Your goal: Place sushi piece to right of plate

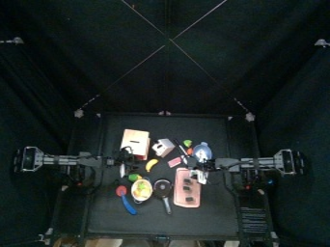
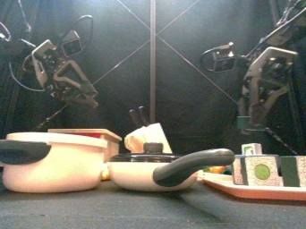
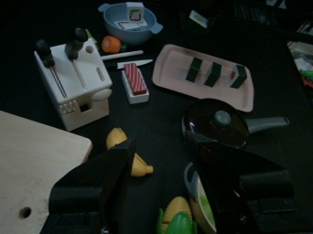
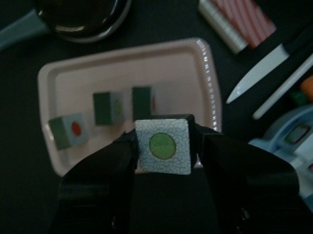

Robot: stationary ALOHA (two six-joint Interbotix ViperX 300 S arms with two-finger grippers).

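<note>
Right wrist view shows the right gripper [image 4: 166, 146] pinching a square sushi piece with a dark green wrap and a pale face with a green centre [image 4: 166, 144] between its two black jaws, low in the frame's middle. Beyond it lies a pink rectangular plastic plate [image 4: 184, 69] with a raised rim, filling the centre of the frame. Three more dark green sushi pieces rest on that plate in a row: one with a red centre [image 4: 70, 129] at centre left, then two plain green ones [image 4: 109, 107] [image 4: 145, 99] beside it. At the upper right of the frame sits a red-and-white striped block [image 4: 240, 18], and a white knife blade [image 4: 265, 69] runs along the right edge.

In the left wrist view, the left gripper [image 3: 159, 187] occupies the bottom of the frame with its jaws spread apart and nothing between them. The pink plate [image 3: 171, 78] appears at upper right with three sushi pieces on it. A white knife block with black handles [image 3: 73, 78] stands at upper left, a blue bowl [image 3: 131, 20] at top centre with a small orange fruit [image 3: 112, 44] just beside it, and a black pan with a lid and grey handle [image 3: 226, 123] at centre right. A pale wooden cutting board [image 3: 31, 160] fills the lower left.

In the front view, a cream pot [image 2: 48, 161] stands at lower left on the black desk [image 2: 153, 210], the pan [image 2: 156, 168] in the middle, and the plate's edge [image 2: 227, 185] at lower right.
</note>
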